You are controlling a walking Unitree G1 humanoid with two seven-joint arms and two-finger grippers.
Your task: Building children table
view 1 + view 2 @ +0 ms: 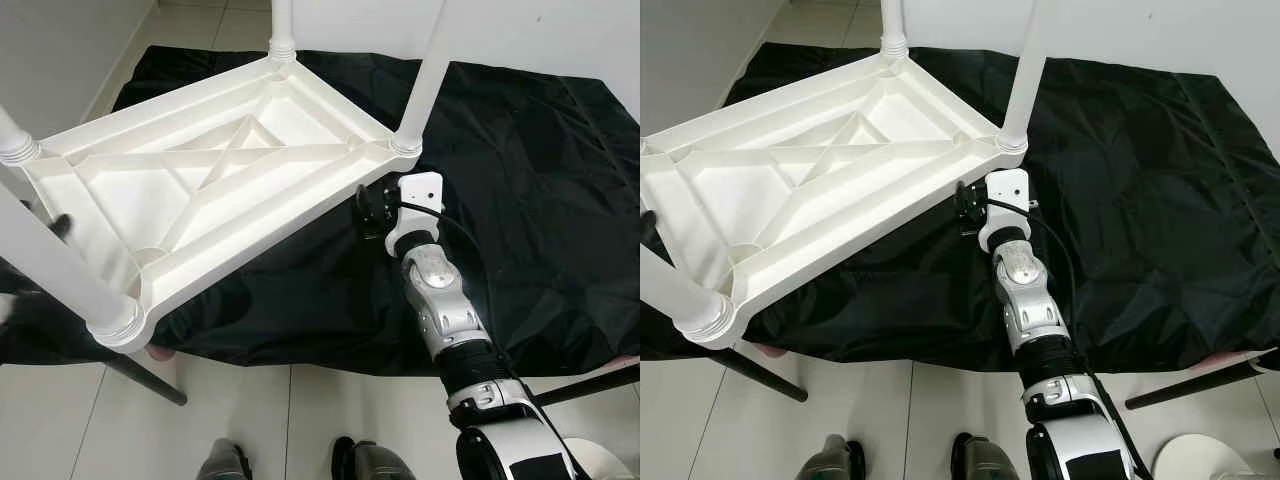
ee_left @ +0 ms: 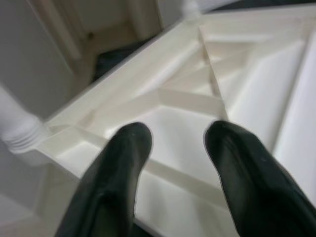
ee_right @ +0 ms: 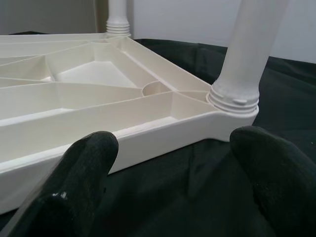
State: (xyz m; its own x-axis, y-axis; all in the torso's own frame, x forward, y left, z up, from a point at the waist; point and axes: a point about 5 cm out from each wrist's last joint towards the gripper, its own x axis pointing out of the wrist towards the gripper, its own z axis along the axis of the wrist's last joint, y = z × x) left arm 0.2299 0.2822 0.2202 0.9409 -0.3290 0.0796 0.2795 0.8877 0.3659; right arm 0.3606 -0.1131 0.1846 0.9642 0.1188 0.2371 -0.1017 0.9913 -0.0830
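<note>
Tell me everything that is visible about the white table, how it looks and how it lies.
The white table lies upside down on a black cloth spread over a work table. It looks like glossy moulded plastic. Its underside faces up: a raised rim with crossing ribs inside. A round white leg stands in a ringed socket at each of its four corners, pointing up. The right gripper is open beside one long edge, near a corner leg. The left gripper is open at the opposite side, over the ribbed underside.

Black cloth [image 1: 520, 180] (wrinkled) spread over a table top above pale floor tiles [image 1: 300, 420]
</note>
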